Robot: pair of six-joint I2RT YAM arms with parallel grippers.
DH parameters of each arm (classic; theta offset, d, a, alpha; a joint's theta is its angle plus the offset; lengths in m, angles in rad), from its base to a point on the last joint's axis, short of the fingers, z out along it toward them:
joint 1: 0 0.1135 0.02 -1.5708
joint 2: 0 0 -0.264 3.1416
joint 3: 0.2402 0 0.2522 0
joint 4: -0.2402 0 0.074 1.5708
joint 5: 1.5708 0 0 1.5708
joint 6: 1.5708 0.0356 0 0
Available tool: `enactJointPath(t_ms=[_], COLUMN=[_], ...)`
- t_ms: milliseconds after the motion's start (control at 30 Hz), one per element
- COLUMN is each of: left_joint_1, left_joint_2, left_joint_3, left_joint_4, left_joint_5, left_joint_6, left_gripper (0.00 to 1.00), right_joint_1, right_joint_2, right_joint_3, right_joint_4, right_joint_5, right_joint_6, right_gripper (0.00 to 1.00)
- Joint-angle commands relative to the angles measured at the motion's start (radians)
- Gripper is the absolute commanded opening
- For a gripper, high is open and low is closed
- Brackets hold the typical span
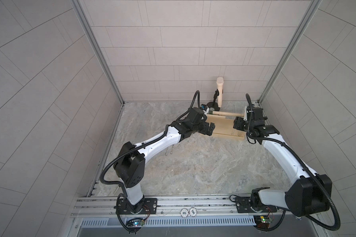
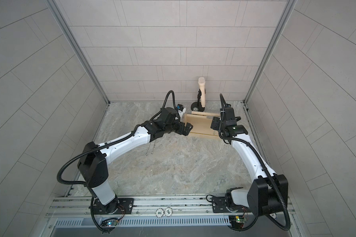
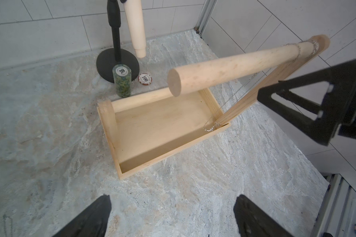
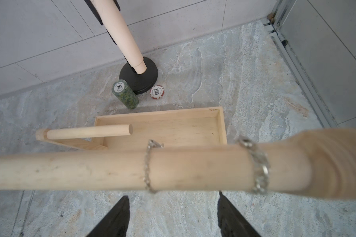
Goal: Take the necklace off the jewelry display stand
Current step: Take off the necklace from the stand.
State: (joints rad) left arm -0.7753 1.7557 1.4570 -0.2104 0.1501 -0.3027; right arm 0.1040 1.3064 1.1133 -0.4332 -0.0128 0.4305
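**Worktop stock: necklace on the bar**

1. Jewelry display stand [image 3: 169, 156]: pale wood. Its tray base sits on the marbled worktop [image 3: 49, 133] near the back wall, between my two arms.
2. Dowel bar [image 4: 90, 170]: long, round, carried by the upright end frame [image 3: 243, 108].
3. Necklace [image 4: 261, 170]: silver chain, wrapped round the dowel bar close to the end frame. I see a thin pass and a thicker one. A strand hangs down, its low end in the tray corner.
4. My left claw [image 3: 172, 205]: jaws wide, empty, short of the tray's near end.
5. My right claw [image 4: 173, 197]: jaws partly apart, nothing seen between them, just beside the bar's necklace end.
6. Behind the tray: black stand [image 4: 139, 80] with cream microphone [image 4: 119, 30], green chip stack [image 4: 124, 94], red-and-white chip [image 4: 157, 92].
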Motion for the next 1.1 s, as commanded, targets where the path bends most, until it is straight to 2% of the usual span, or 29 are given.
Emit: enactJointPath(t_ms=[0, 367, 667, 867, 1067], left_joint_1=[-0.001, -0.001, 0.001, 0.001, 0.000], left_joint_2=[-0.047, -0.047, -0.041, -0.036, -0.035], left_joint_3=[-0.012, -0.015, -0.015, -0.017, -0.017], left_joint_4=[0.056, 0.054, 0.052, 0.057, 0.058], left_joint_5=[0.038, 0.050, 0.051, 0.063, 0.065], left_joint_6=[-0.026, -0.025, -0.022, -0.026, -0.030], left_gripper=[1.00, 1.00, 1.00, 1.00, 1.00], right_joint_1=[-0.003, -0.006, -0.007, -0.009, -0.009], right_joint_2=[0.018, 0.046, 0.060, 0.060, 0.046], right_joint_3=[0.032, 0.076, 0.097, 0.095, 0.107], right_joint_4=[0.014, -0.001, -0.007, -0.013, -0.024], right_joint_5=[-0.014, 0.022, 0.065, 0.110, 0.115], right_joint_6=[0.030, 0.039, 0.038, 0.025, 0.019], right_gripper=[0.64, 0.41, 0.14, 0.01, 0.00])
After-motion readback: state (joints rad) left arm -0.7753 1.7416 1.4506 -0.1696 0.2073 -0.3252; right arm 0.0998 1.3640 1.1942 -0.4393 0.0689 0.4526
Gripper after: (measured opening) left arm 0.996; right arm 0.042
